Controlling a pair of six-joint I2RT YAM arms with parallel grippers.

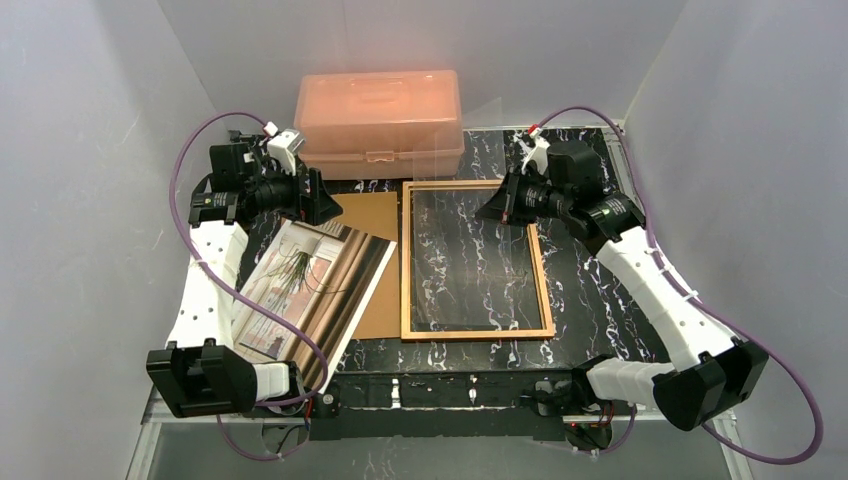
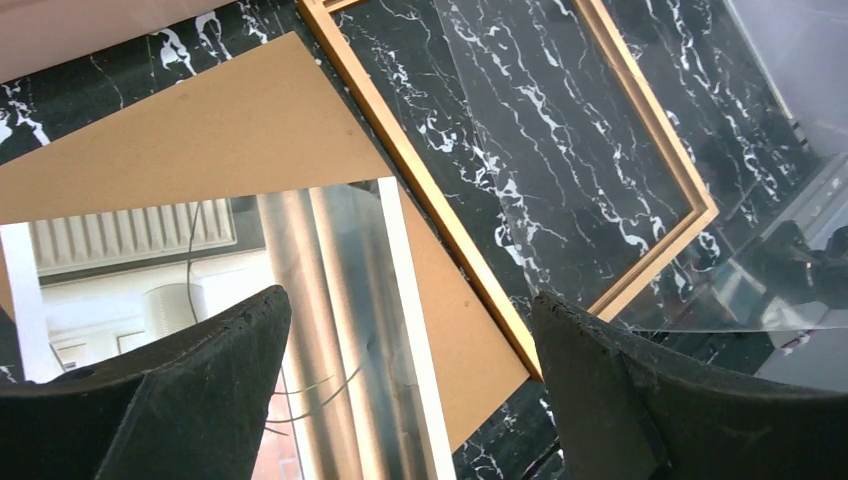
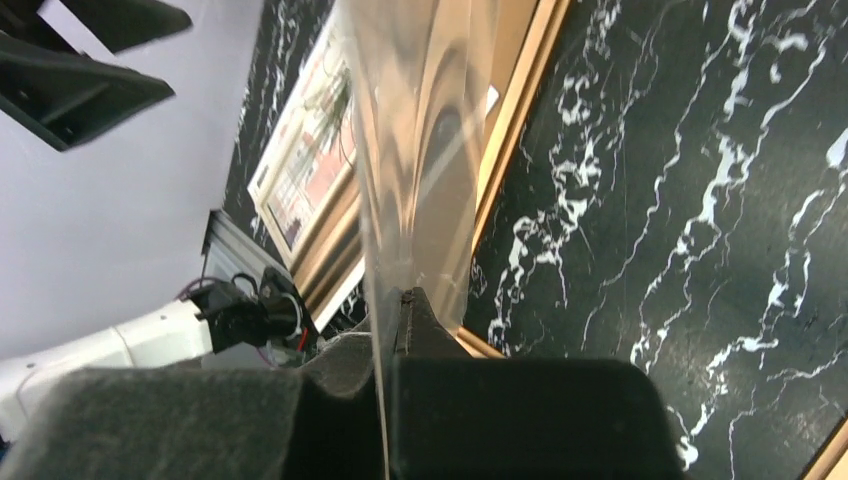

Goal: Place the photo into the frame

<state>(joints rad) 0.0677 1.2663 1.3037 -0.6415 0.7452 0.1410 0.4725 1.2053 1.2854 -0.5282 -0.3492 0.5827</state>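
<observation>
The photo [image 1: 310, 285] is laid face up on a backing board [image 2: 250, 130] beside the frame [image 1: 405, 260] (outside it). The left tool [image 2: 410, 293] is held open. The right tool [image 3: 400, 297] is clenched on what seems a clear sheet [image 3: 420, 150].

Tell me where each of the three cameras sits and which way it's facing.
Top external: above and behind the bases, looking down at the table; left arm and right arm show.
Left wrist: on the left arm, looking down over photo, backing board and frame; the open left gripper shows.
Right wrist: on the right arm, looking along the clear sheet clamped in the right gripper.
Shared: both wrist views show frame and clear sheet.
</observation>
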